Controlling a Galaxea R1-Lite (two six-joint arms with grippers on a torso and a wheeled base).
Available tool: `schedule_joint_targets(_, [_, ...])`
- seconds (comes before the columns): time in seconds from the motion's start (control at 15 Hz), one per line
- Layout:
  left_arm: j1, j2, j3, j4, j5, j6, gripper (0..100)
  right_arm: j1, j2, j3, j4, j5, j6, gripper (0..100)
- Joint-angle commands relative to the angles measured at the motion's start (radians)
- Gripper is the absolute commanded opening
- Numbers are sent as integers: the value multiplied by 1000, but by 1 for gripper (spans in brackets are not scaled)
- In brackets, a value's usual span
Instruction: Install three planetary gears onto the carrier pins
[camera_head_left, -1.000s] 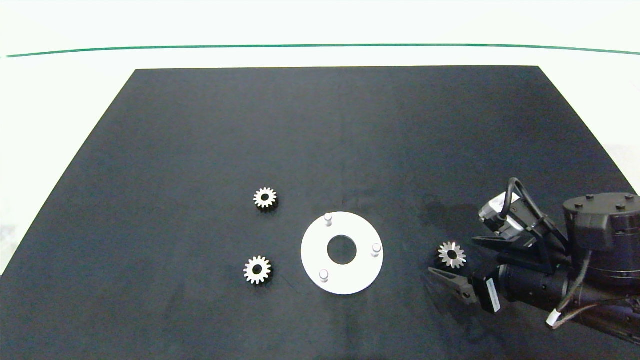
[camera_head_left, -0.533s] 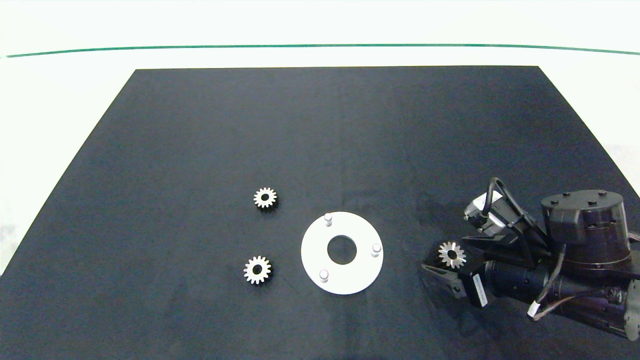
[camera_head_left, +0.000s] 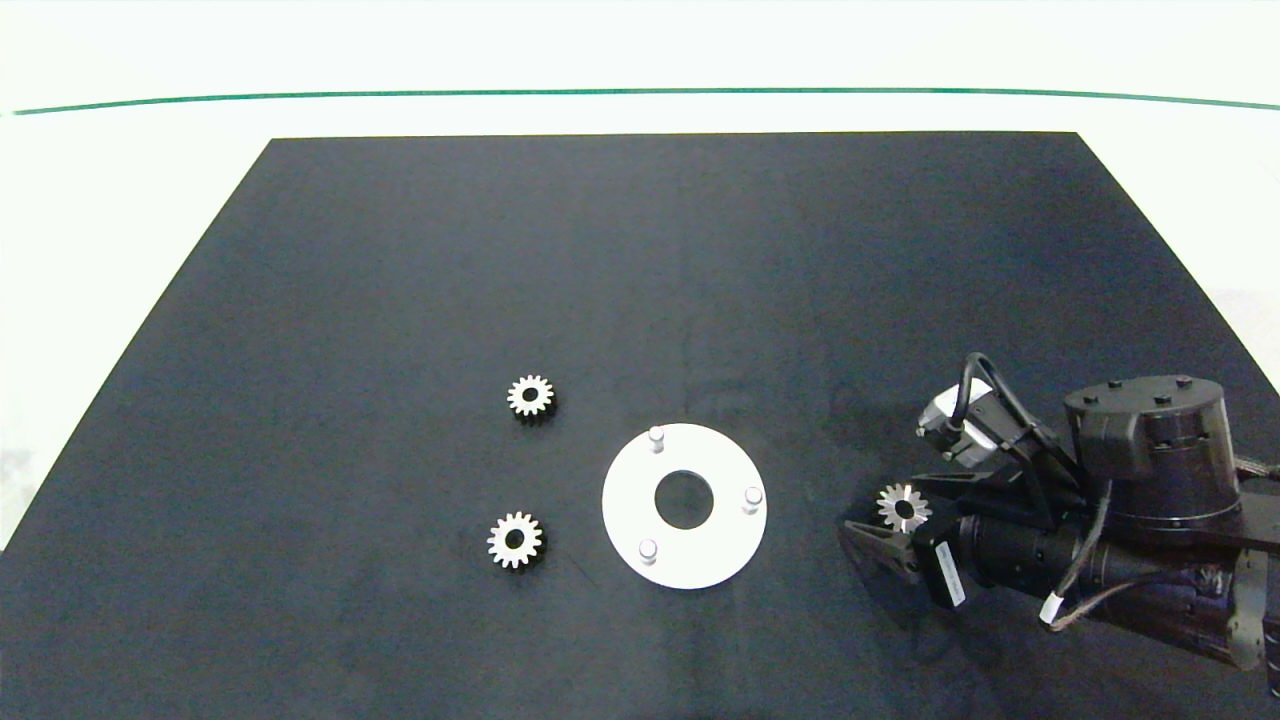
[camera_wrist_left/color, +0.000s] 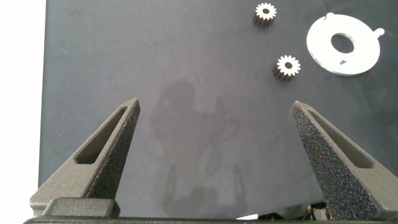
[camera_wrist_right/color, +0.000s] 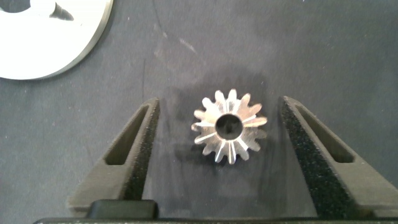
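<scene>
Head view: a white disc (camera_head_left: 684, 505) is lying on the black worktop (camera_head_left: 640, 300) toward its near edge, three carrier pins (camera_head_left: 656, 437) standing upright on it, all bare. Two planetary gears (camera_head_left: 530, 396) are lying flat beside the disc, on the side toward the worktop's left edge. A third gear (camera_head_left: 903, 507) is lying toward the right edge, between the fingers of the right end effector (camera_head_left: 893, 517).

Left wrist view: the left end effector (camera_wrist_left/color: 214, 109) is hovering wide open over bare worktop, well apart from the two gears and the disc.

Right wrist view: the right end effector (camera_wrist_right/color: 217, 124) is standing open, its pads (camera_wrist_right/color: 147, 143) flanking the third gear, not touching it.
</scene>
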Motion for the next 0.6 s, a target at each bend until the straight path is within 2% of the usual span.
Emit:
schedule_joint_targets(0.07, [0,0,-3,3,0,1,100,0,2,-4,-2,0,-1,72])
schedule_joint_targets(0.47, [-2,-2,-2,11,0,-2,100,0,9,2,-1,0,-1,59])
schedule_joint_targets(0.6, [-2,-3,-2,11,0,-2,100,0,10,1,-1,-13,1,55])
